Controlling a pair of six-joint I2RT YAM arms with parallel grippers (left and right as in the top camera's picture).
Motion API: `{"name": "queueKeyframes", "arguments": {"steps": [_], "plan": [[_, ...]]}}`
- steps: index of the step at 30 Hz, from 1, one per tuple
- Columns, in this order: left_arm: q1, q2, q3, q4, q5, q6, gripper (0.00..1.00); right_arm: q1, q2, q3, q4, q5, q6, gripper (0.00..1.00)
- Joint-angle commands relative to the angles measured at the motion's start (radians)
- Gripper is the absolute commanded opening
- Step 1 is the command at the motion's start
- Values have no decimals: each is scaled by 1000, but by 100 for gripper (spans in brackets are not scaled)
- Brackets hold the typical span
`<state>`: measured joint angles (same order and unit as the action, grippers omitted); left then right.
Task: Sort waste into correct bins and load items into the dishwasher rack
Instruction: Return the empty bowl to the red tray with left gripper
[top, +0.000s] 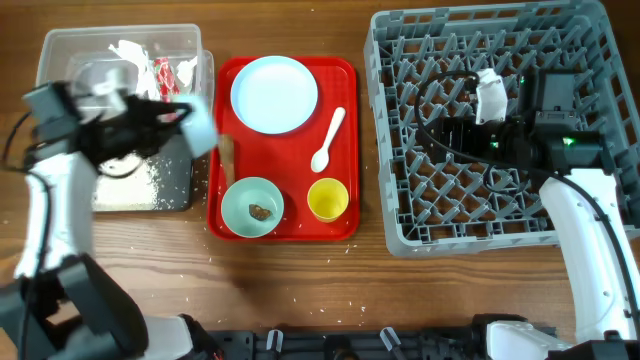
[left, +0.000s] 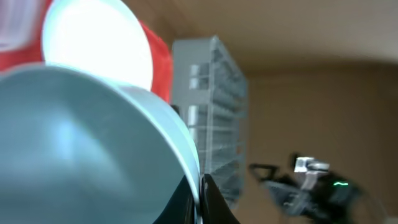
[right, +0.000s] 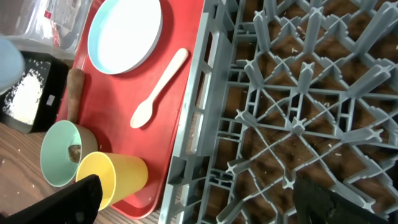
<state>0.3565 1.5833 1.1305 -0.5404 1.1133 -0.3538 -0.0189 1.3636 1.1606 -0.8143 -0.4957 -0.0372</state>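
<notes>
Overhead, we see our left end effector clenched on the small light-blue dish above the black tray by the desk's left edge. The wrapper is binned. The dishwasher rack, at the right edge, holds nothing, and our right end effector is released.

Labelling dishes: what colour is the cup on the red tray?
The cup is yellow; the overhead view shows it best.

Even bright light, soft shadows; left wrist view blurred, plate glaring white; right wrist view sharp
</notes>
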Motion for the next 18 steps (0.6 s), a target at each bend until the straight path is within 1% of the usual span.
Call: {"name": "queueKeyframes", "arguments": {"steps": [1, 4, 7, 8, 10, 13, 14, 16, 17, 18], "plan": [[-222, -45, 8, 16, -394, -19, 4, 0, 2, 11, 2, 3, 13, 99], [-460, -13, 8, -10, -760, -16, 4, 0, 2, 11, -1, 3, 13, 100], [-623, 40, 8, -10, -972, -16, 4, 0, 2, 11, 1, 3, 12, 99], [-666, 62, 8, -10, -1032, -16, 4, 0, 2, 11, 2, 3, 11, 99], [-726, 107, 8, -9, -1101, -16, 4, 0, 2, 11, 2, 3, 11, 100], [-774, 165, 8, -8, -1115, -17, 4, 0, 2, 11, 2, 8, 11, 100], [-777, 169, 8, -1, -1115, -16, 16, 0, 2, 11, 3, 8, 11, 100], [-776, 160, 18, 10, -1114, -17, 33, 0, 2, 11, 4, 8, 11, 99], [-772, 151, 43, 4, -1106, -17, 44, 0, 2, 11, 5, 8, 11, 100], [-771, 139, 71, -5, -1102, -18, 49, 0, 2, 11, 5, 8, 11, 100]]}}
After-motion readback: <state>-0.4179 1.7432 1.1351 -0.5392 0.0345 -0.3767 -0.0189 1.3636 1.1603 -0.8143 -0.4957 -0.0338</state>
